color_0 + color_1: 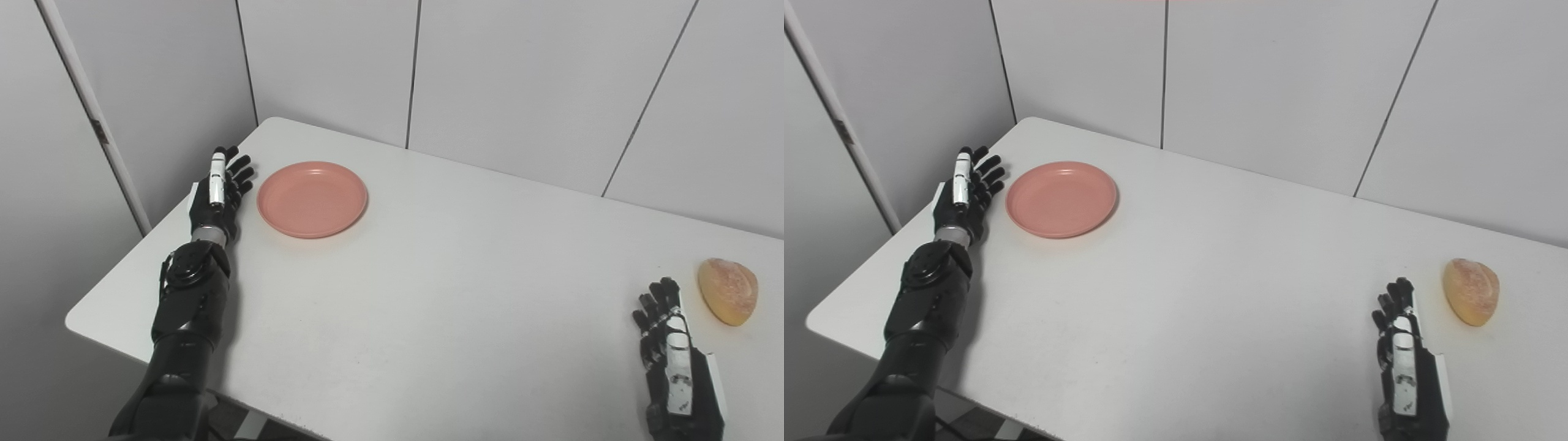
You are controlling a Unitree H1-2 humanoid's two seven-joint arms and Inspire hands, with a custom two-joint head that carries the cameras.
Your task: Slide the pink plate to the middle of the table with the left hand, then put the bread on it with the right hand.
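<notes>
No legible markings. Left robot hand (pixel 217 190) open, empty, just beside pink plate (pixel 312 198); right robot hand (pixel 670 361) open, empty, near bread (pixel 728 291).

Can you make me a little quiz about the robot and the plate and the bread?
1. True or false: the bread already lies on the pink plate.
2. Which hand is nearest the plate? A) left hand B) right hand C) neither
3. Fill in: both hands hold ______.

Key: 1. False, the bread lies on the table, far to the right of the plate. 2. A, it waits just left of the plate's rim. 3. Nothing; both are open.
</notes>
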